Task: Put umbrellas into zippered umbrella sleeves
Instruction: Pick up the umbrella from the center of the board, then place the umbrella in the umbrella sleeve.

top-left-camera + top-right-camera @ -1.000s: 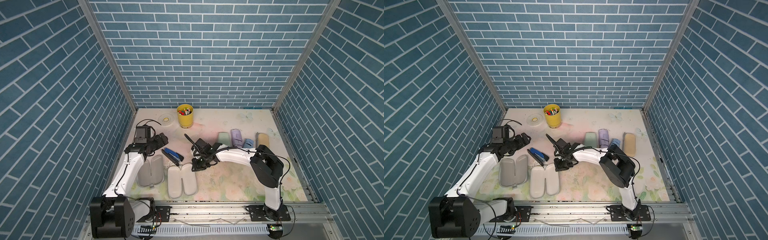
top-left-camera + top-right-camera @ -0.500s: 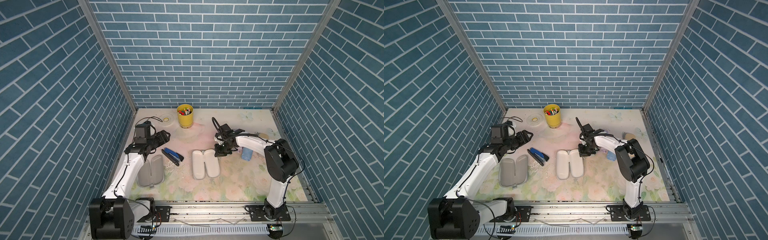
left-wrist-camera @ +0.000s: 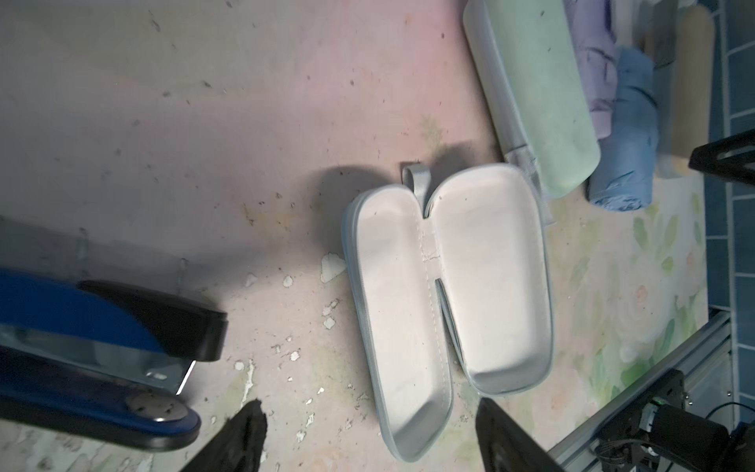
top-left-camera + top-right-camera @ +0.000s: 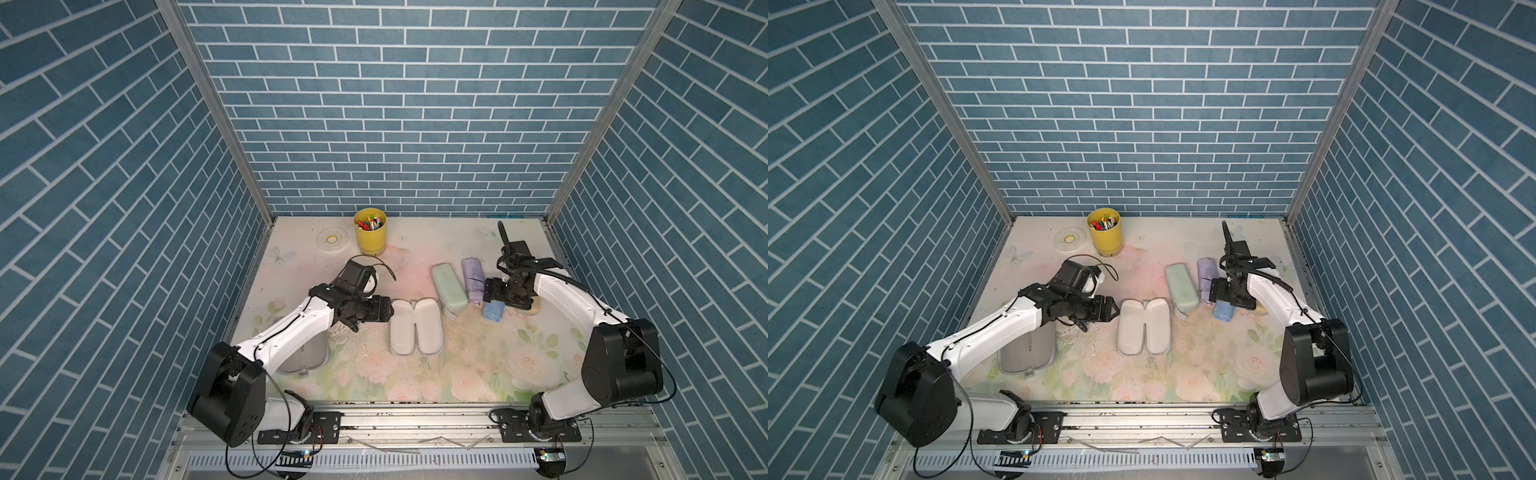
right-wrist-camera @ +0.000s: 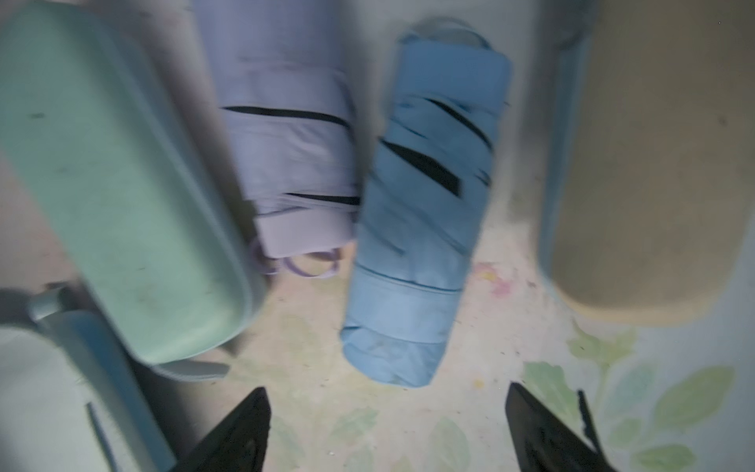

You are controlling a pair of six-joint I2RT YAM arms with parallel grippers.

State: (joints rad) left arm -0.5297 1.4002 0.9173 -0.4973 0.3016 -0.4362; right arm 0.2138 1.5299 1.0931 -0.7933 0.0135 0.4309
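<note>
Since a second ago my right arm has dragged the open sleeve point(image 4: 415, 328) toward the middle of the table point(image 4: 457, 374), let it go and swung out to the umbrellas, while my left arm has come in from the stapler point(image 3: 94, 347) side. Furthest left, the grey sleeve point(image 4: 1027, 351) lies spread open, partly hidden under my left forearm. My left gripper point(image 3: 367, 429) hangs with its jaws wide and nothing between them, just beside the open sleeve's left half; I judge it is there to pin that shell so it won't slide during loading. That sleeve lies flat, pale inside up, both halves empty, its zip edge light blue. Next comes the mint sleeve point(image 4: 449, 286), closed, one end just beside the open one. The lilac umbrella point(image 5: 286, 143) and the light blue umbrella point(image 5: 421, 229) lie side by side, touching. My right gripper point(image 5: 386, 417) hovers just off the light blue umbrella's end, jaws wide, gripping nothing, lined up, I think, to take the bundle matching the open shell. Past it sits the cream sleeve point(image 5: 662, 163), closed
</note>
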